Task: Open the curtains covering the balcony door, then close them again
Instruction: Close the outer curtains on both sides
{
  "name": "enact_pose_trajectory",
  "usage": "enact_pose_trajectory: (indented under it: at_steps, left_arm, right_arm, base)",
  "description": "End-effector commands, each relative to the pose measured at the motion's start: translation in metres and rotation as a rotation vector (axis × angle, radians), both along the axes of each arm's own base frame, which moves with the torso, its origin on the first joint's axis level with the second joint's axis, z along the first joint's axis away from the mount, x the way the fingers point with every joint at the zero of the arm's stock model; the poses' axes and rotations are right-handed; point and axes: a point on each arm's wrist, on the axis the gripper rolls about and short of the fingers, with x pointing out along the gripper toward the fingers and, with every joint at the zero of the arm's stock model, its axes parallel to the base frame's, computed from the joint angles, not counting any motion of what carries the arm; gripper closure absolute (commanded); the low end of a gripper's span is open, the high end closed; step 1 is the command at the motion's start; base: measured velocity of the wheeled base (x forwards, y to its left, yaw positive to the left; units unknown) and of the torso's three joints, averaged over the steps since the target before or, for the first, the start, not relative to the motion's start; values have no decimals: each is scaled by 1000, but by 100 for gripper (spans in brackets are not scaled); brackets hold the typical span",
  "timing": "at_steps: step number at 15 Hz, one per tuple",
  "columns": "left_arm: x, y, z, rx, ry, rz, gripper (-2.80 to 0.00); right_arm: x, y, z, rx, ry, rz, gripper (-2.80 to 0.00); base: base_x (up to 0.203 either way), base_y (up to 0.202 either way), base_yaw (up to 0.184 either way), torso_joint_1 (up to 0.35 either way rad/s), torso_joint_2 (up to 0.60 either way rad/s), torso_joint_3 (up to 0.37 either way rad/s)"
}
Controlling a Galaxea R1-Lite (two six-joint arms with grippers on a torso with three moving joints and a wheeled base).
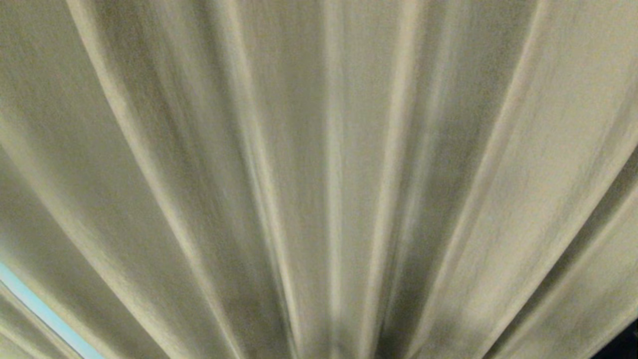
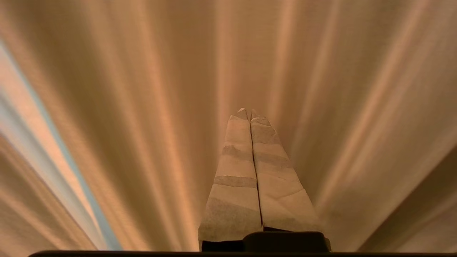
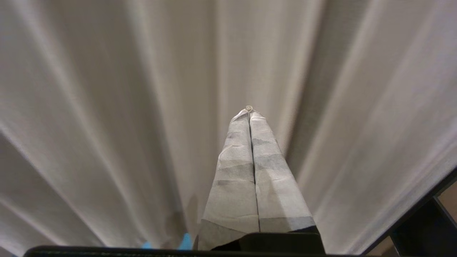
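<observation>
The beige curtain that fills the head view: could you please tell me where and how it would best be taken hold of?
Probably at its free edge beside the thin bright gap on the robot's left, where the beige curtain ends. That edge is a loose border in view; elsewhere the cloth hangs in unbroken upright pleats. Come from the front and pinch across one raised pleat ridge. Both end effectors, left and right, are shut and would need opening.

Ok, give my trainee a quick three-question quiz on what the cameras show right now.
1. True or false: the left gripper has curtain fabric pinched between its fingers.
2. What fills nearly the whole head view? A) the glass door B) the curtains C) the floor
3. How do the right gripper jaws stand?

Key: 1. False: its fingers are closed together on nothing, in front of the pleats. 2. B. 3. Shut, empty.
</observation>
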Motion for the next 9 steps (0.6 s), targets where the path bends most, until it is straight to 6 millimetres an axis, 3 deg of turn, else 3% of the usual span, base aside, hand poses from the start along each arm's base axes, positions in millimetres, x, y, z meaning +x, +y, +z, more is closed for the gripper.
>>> enact_pose_trajectory:
  at_steps: [1, 9]
  left_arm:
    - [0, 0, 0, -1, -1, 1, 0]
    - [0, 0, 0, 1, 0, 4, 0]
  right_arm:
    - [0, 0, 0, -1, -1, 0, 0]
    - [0, 0, 0, -1, -1, 0, 0]
  base:
    - [0, 0, 0, 0, 0, 0]
    - [0, 0, 0, 0, 0, 0]
